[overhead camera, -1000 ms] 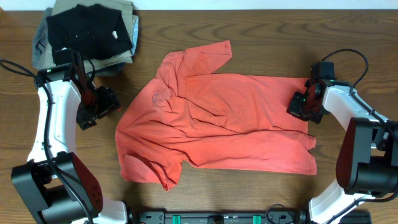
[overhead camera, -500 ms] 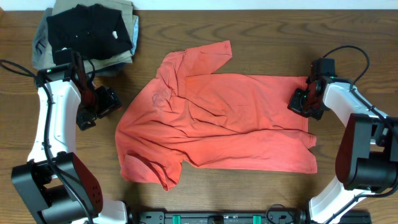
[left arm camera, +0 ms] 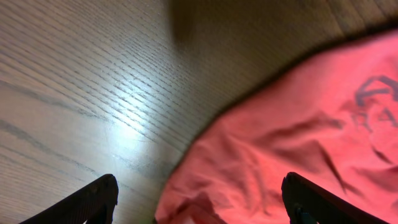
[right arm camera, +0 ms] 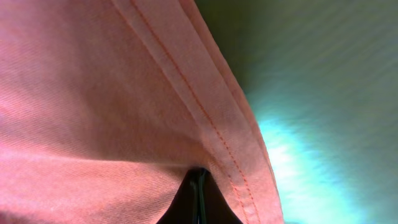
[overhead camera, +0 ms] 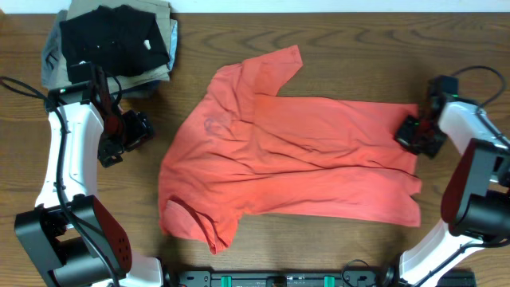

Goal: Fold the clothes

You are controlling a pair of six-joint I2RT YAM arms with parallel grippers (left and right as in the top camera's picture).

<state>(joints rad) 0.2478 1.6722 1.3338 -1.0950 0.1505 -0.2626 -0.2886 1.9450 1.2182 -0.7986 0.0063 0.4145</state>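
The coral-red T-shirt (overhead camera: 295, 159) lies spread and wrinkled across the middle of the table, hem to the right, collar and sleeves to the left. My right gripper (overhead camera: 416, 134) is shut on the shirt's hem partway along the right edge; the right wrist view shows the stitched hem (right arm camera: 205, 118) pinched between the closed fingers (right arm camera: 198, 186). My left gripper (overhead camera: 135, 131) is open and empty, hovering just left of the shirt's left sleeve. The left wrist view shows its fingers (left arm camera: 199, 199) wide apart above the shirt's edge (left arm camera: 298, 143), with dark reversed lettering showing.
A pile of folded garments with a black shirt (overhead camera: 111, 40) on top sits at the back left corner. Bare wooden table (overhead camera: 358, 48) surrounds the shirt.
My right gripper has pulled the hem to the right, and the whole shirt has slid and stretched rightwards, smoothing somewhat. The left arm has not moved.
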